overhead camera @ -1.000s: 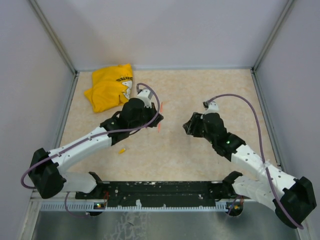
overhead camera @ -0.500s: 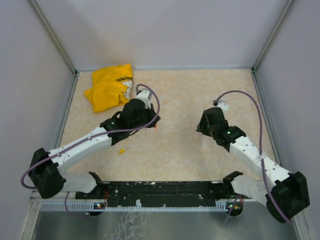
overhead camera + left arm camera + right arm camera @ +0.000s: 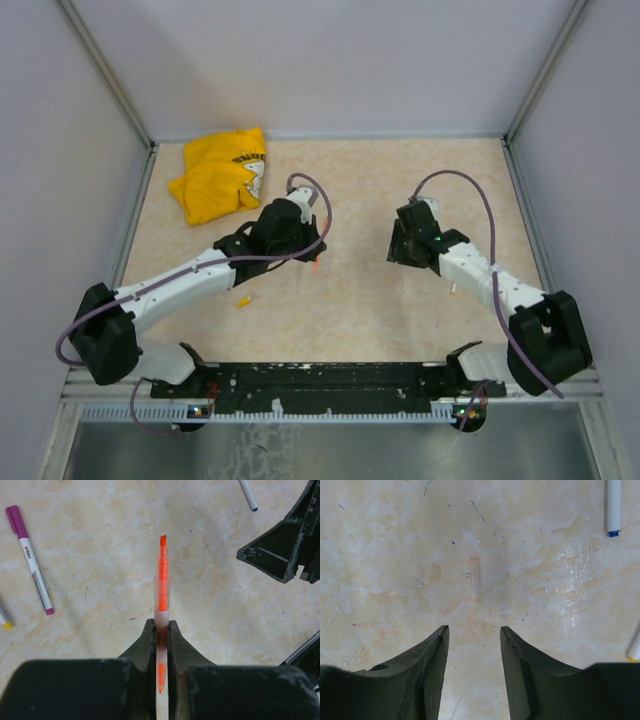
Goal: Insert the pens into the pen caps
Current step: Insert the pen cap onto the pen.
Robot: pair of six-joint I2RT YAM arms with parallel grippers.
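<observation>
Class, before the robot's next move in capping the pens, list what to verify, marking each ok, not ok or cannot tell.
1. Left end effector shut on the orange-red plastic highlighter pen: ok.
2. Its chisel tip bare, pointing forward: ok.
3. Right end effector open: ok.
4. Right end effector holds a cap: not ok, empty.
5. Matching cap located: cannot tell; only a faint clear sliver on the beige table.

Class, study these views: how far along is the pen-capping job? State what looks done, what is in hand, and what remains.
Done: one purple pen lies capped. In hand: the left gripper is shut on the orange pen, its tip bare; the right gripper is open and empty. Left: capping that pen, plus a loose yellow cap and a blue-ended pen that looks uncapped.
</observation>
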